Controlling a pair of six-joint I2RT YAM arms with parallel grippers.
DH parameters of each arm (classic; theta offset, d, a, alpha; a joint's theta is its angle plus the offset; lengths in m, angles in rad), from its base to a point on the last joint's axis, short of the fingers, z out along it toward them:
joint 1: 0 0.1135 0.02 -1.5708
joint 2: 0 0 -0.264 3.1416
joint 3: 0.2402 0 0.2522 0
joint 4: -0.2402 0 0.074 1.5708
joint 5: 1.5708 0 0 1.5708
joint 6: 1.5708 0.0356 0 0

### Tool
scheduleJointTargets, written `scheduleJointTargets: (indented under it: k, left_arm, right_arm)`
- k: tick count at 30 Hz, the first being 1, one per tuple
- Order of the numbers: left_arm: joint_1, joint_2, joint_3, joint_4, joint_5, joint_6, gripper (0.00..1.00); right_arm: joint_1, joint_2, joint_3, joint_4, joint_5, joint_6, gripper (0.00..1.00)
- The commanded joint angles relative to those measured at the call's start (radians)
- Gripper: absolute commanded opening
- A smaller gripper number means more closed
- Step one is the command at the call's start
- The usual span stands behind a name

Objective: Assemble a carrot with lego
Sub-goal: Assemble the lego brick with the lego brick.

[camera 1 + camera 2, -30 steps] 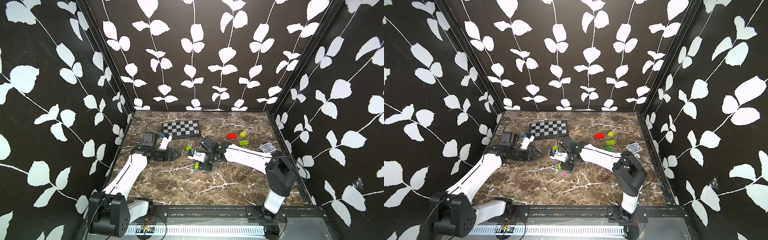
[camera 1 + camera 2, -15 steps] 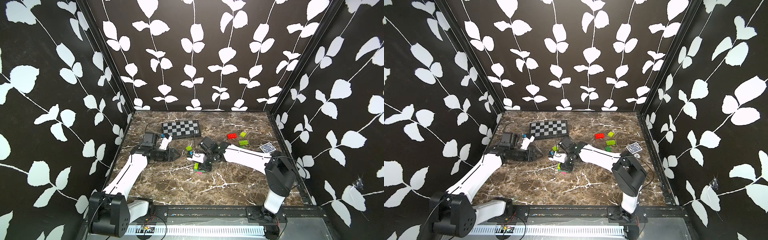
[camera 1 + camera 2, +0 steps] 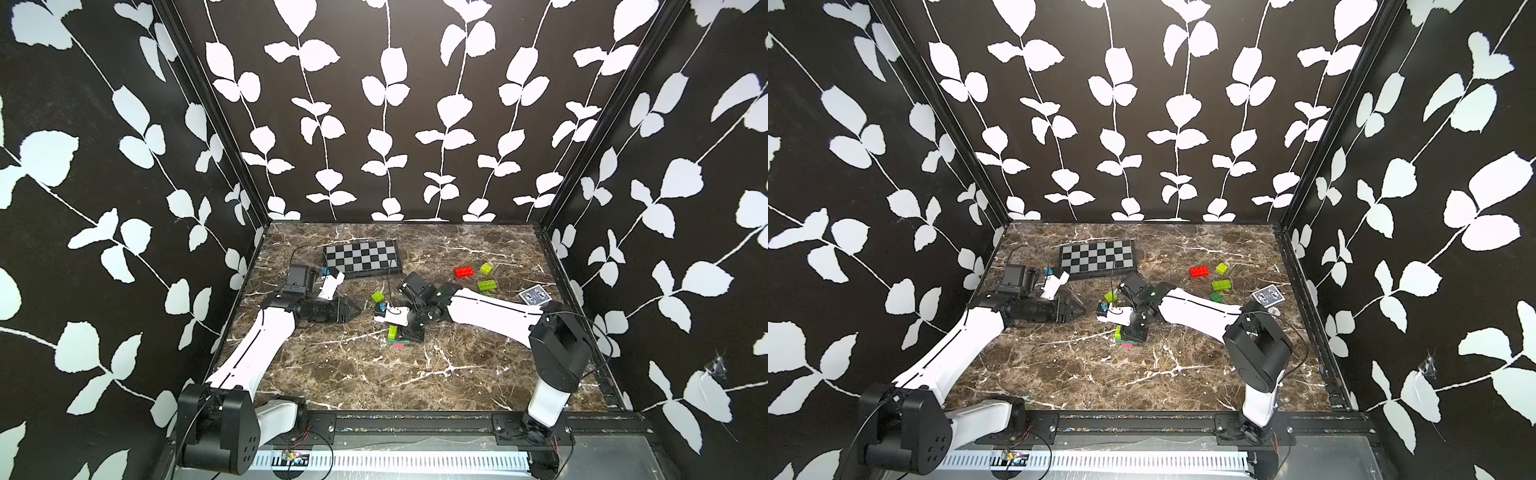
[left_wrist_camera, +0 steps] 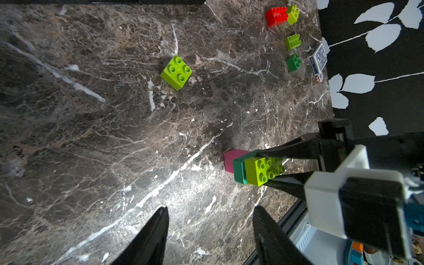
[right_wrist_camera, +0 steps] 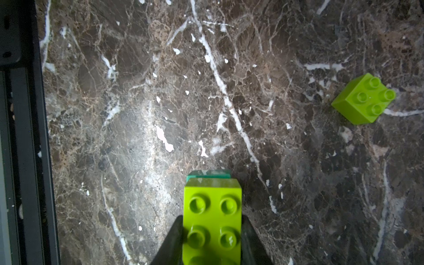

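**Partial carrot** [image 3: 395, 337]: stands at the centre of the worktop [image 3: 415, 386], slightly towards the near side. It has three joined layers.
- Pink brick [image 4: 231, 160]: the base, and it appears to rest on the marble.
- Dark green brick [image 4: 239, 171]: seated on the pink one.
- Lime brick [image 5: 212, 206]: the top layer, studs up.

**Right end effector** [image 5: 212, 229]: reaches down from above and pinches the top lime brick by its two long sides. The pictures do not show whether that brick is fully pressed home.

**Left end effector** [image 4: 210, 220]: spread, with nothing between the jaws. It sits well above the worktop, a little left of the partial carrot and not touching it.

**Loose lego, unused:**
- Lime square brick [image 3: 378, 296]: just to the far left of the partial carrot, lying alone.
- Red brick [image 3: 464, 272]: far right.
- Small lime brick [image 3: 486, 268]: just beside the red brick.
- Long lime brick [image 3: 487, 285]: a little nearer than those two.
- Loose dark green brick [image 3: 1216, 296]: nearest of the group, close against the right arm.

**Not of the task:**
- Chequered board [image 3: 360, 257]: far side, left of centre.
- Card deck [image 3: 535, 296]: by the right edge.

**Status (judged):** the tip and two bands are stacked, and five bricks lie unplaced. That puts the build under halfway. The red band, further green bands and the leafy top remain. The likely step in hand is seating or steadying the lime layer before another brick is fetched.
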Motion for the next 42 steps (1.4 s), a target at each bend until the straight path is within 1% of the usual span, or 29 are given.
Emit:
scheduleJointTargets:
  k: [1, 13, 20, 21, 42]
  left_arm:
    - [0.002, -0.002, -0.001, -0.010, 0.010, 0.017, 0.61]
    - [0.002, 0.008, 0.003, -0.004, 0.019, 0.013, 0.61]
    - [0.002, 0.008, -0.010, 0.000, 0.021, 0.014, 0.61]
    - [0.002, 0.009, -0.011, 0.002, 0.021, 0.014, 0.61]
    - [0.002, 0.006, -0.021, 0.003, 0.028, 0.017, 0.61]
  right_arm:
    - [-0.023, -0.003, -0.001, -0.002, -0.050, 0.000, 0.20]
    - [-0.021, -0.004, 0.027, -0.025, -0.065, -0.025, 0.21]
    - [-0.015, 0.019, 0.030, -0.052, -0.039, -0.041, 0.21]
    - [-0.014, 0.022, 0.058, -0.057, -0.036, -0.045, 0.21]
    - [0.013, 0.071, 0.108, -0.121, 0.002, -0.092, 0.23]
